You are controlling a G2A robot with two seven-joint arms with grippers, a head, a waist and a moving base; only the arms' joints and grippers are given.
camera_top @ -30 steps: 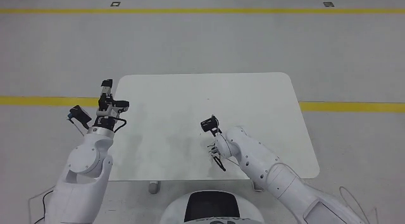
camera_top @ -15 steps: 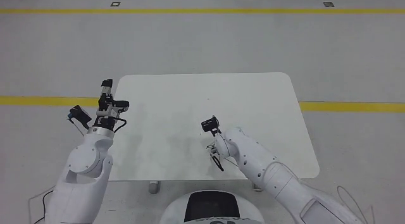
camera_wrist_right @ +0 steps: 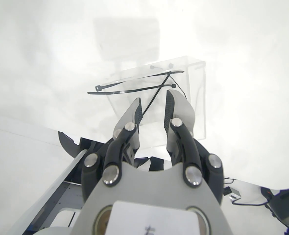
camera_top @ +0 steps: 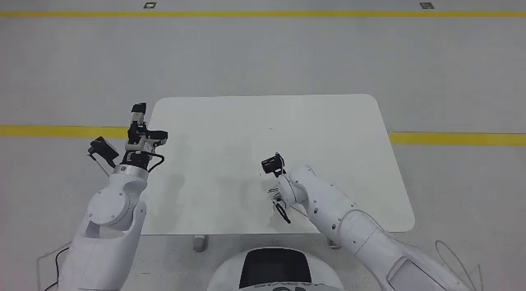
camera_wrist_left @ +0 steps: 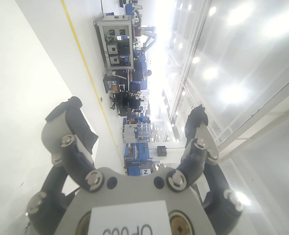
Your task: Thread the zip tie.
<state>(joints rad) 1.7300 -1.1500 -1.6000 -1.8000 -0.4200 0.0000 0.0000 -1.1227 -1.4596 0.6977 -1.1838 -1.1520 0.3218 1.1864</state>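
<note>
Three black zip ties point(camera_wrist_right: 132, 90) lie crossed over a clear plastic box point(camera_wrist_right: 196, 99) on the white table point(camera_top: 329, 127). My right gripper point(camera_wrist_right: 153, 96) hangs open just above them. One diagonal tie point(camera_wrist_right: 152, 102) runs into the gap between its fingers, and I cannot tell whether it touches a pad. From above, the right gripper point(camera_top: 281, 205) sits near the table's front edge. My left gripper point(camera_wrist_left: 134, 105) is open and holds nothing. It is raised at the table's left edge, as the top view shows the left gripper point(camera_top: 145, 131), and faces the room.
Yellow floor lines point(camera_top: 263, 14) run behind and beside the table. Machines and workstations point(camera_wrist_left: 125, 57) stand far off in the hall.
The right wrist has crept very slightly toward the table's front edge. The left arm has not moved.
</note>
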